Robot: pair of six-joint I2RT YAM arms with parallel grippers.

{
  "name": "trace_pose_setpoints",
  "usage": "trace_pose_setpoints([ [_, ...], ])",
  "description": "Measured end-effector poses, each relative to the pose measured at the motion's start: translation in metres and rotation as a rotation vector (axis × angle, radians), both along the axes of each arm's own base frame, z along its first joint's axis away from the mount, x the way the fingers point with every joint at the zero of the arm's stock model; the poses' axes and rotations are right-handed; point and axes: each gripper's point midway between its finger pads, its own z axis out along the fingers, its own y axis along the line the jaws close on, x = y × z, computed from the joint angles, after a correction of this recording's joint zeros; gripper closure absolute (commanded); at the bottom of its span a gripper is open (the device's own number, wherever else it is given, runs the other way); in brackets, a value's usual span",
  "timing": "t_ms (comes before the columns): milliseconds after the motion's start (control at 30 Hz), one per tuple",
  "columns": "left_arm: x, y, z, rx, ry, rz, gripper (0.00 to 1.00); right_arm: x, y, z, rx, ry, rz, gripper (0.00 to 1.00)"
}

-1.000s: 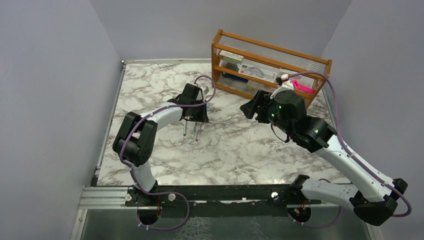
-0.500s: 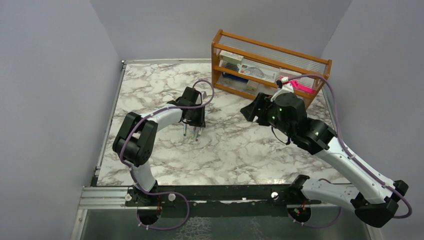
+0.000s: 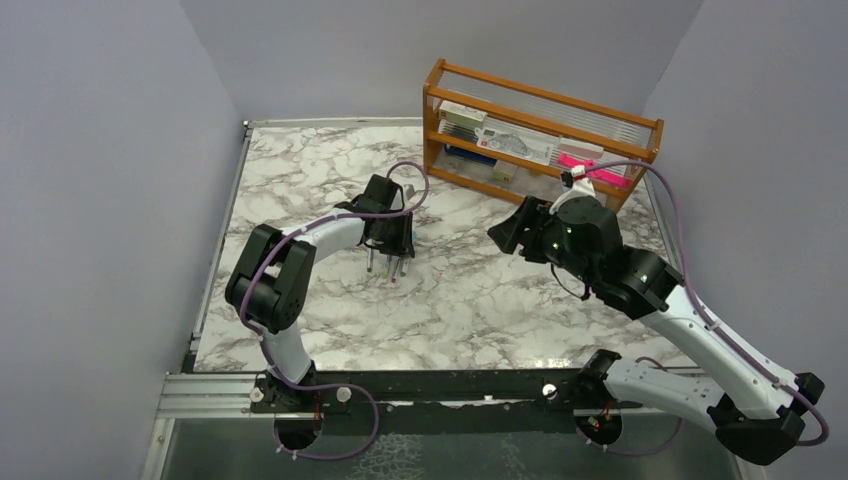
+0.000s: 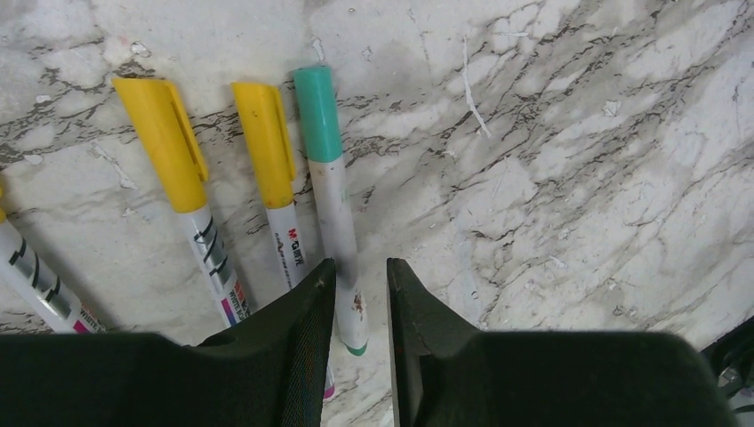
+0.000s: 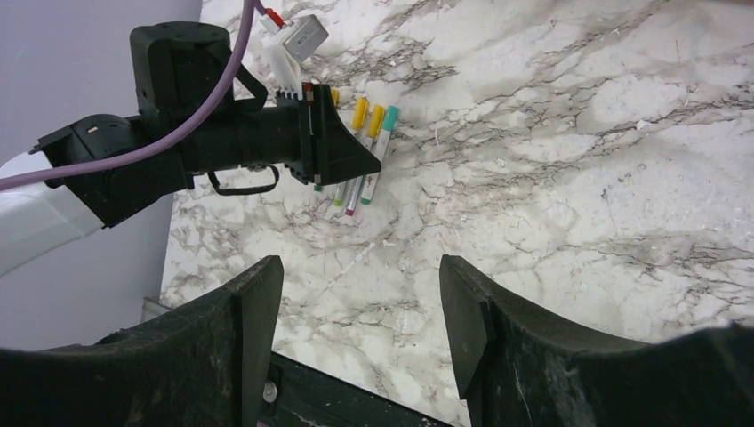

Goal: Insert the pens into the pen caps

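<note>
Several silvery-white pens lie side by side on the marble table, each with a cap on it. In the left wrist view they are a teal-capped pen (image 4: 333,205) with its teal cap (image 4: 317,111), and two with yellow caps (image 4: 164,133) (image 4: 264,142). A further pen shows at the left edge (image 4: 27,267). My left gripper (image 4: 360,271) is low over the table, its jaws narrowly apart on either side of the teal-capped pen's tail, with a gap on the right side. The top view shows it (image 3: 393,250) over the pens (image 3: 385,268). My right gripper (image 5: 360,294) is wide open and empty, high over the table (image 3: 505,235).
A wooden shelf rack (image 3: 540,135) with boxes stands at the back right, with a bright pink flat object (image 3: 590,165) on it. The right wrist view shows the left arm (image 5: 222,142) over the pens (image 5: 369,142). A black rail runs along the table's near edge (image 3: 450,385).
My right arm has shifted slightly nearer the front. My left gripper has settled slightly lower over the pens and barely shifted.
</note>
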Motion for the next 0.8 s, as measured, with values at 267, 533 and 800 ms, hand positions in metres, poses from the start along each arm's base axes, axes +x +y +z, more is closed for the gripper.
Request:
trace_pose_setpoints([
  [267,0.003,-0.012,0.043,-0.076,-0.090,-0.079,0.64,0.003,0.007,-0.017,-0.082,0.011,0.056,0.22],
  [533,0.019,-0.021,0.166,-0.235,-0.453,-0.106,0.62,0.023,0.022,-0.032,-0.192,0.000,0.112,0.06],
  [800,0.022,-0.026,0.181,-0.271,-0.499,-0.114,0.62,0.031,0.028,-0.010,-0.126,-0.064,0.089,0.03],
])
